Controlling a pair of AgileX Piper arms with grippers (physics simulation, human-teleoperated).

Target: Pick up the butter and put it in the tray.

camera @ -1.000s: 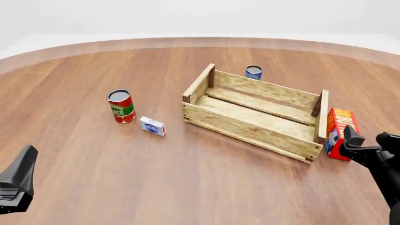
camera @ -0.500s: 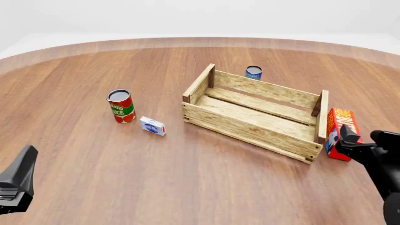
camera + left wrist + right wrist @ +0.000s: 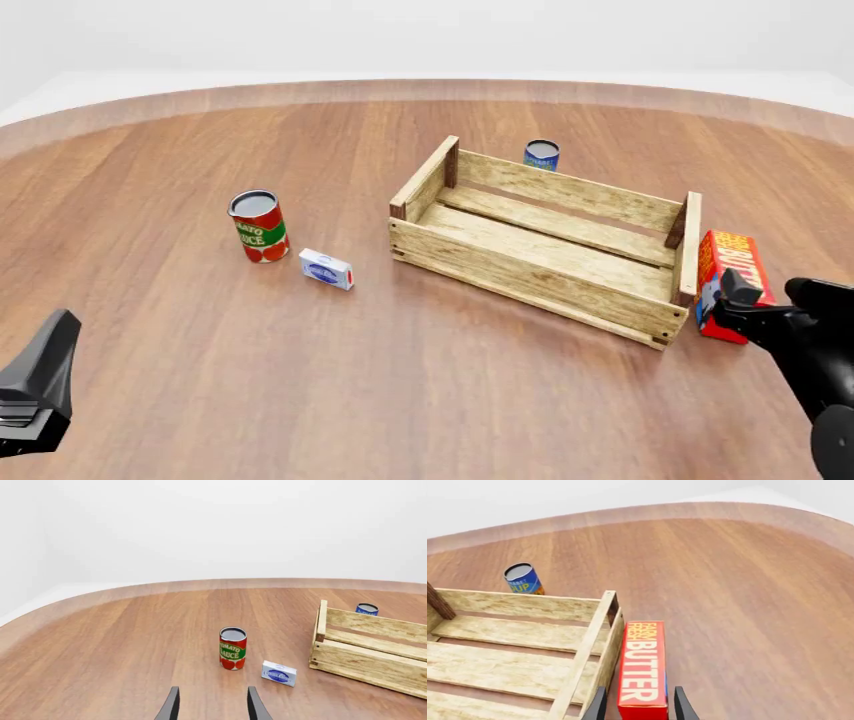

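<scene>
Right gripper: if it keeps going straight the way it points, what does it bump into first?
Most likely the butter. It stands on edge right ahead of the open right gripper, lined up with the gap between the fingers, beside the tray.

On the tabletop (image 3: pixel 400 400) the tray (image 3: pixel 541 265) lies right of centre, with the butter (image 3: pixel 727 272) standing on edge just beside its right end and a small can (image 3: pixel 541 154) behind its far side. Well to the left of the tray stands a taller can (image 3: pixel 258 226), and a small box (image 3: pixel 326 269) lies just to its right and nearer the front, between that can and the tray. The right pincer (image 3: pixel 731 300) sits at the butter's near end, one fingertip on either side in the right wrist view, while the left pincer (image 3: pixel 210 705) is at the near left edge, well apart from everything.
</scene>
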